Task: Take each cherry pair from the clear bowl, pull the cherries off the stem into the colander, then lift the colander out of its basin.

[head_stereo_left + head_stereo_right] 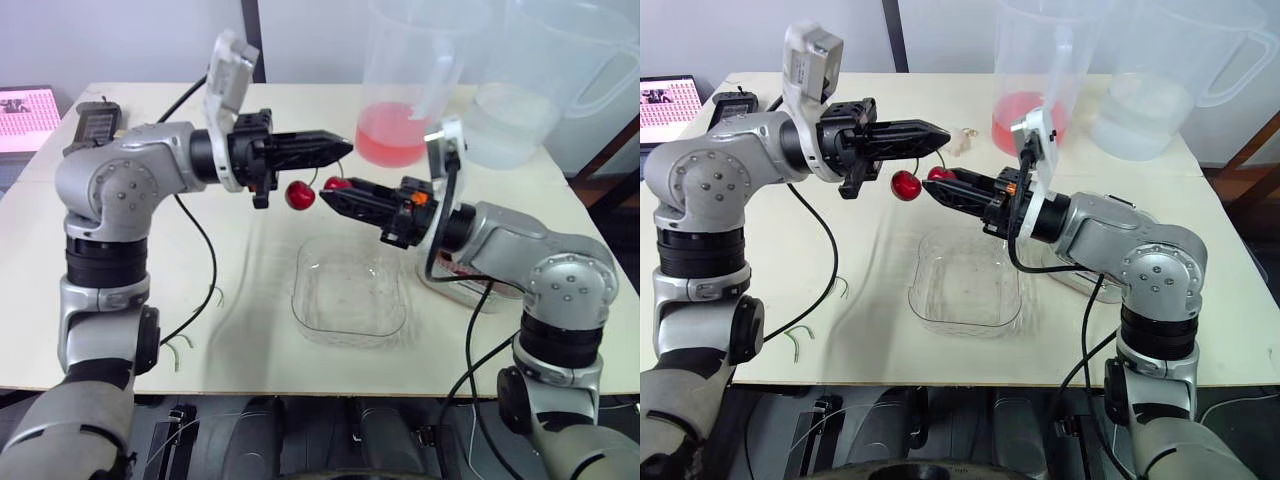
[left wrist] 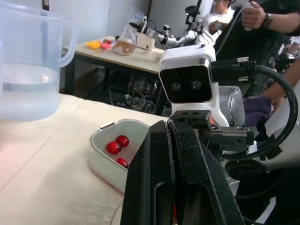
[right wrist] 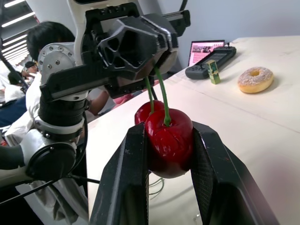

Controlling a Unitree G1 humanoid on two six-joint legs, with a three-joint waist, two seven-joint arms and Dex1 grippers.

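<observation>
Closest to the front edge there are a couple of loose bits of thin green stem (image 1: 180,348) lying on the pale tabletop (image 1: 120,300). A bit further in sits the clear square plastic bowl (image 1: 350,295), about in the middle.

Right above the bowl the two arms meet nose to nose. The right gripper (image 1: 938,183) has its jaws clamped on a glossy red cherry (image 3: 168,136), squeezing it from both sides. That cherry's green stems (image 3: 161,93) run up into the left gripper (image 1: 340,147), whose jaws are pinched tight together on them. The second red cherry (image 1: 300,195) of the pair dangles free just beside the held one, under the left fingers (image 2: 187,183).

Behind the right arm, on the robot's right, is the white rounded colander (image 2: 101,161) with three red cherries (image 2: 115,146) already in it.

Further back stand two big clear plastic pitchers, touching or nearly so: one with pink liquid (image 1: 410,80), one with clear water (image 1: 540,80). At the far left corner are a black handheld device (image 1: 95,120) and a laptop screen (image 1: 25,115).
</observation>
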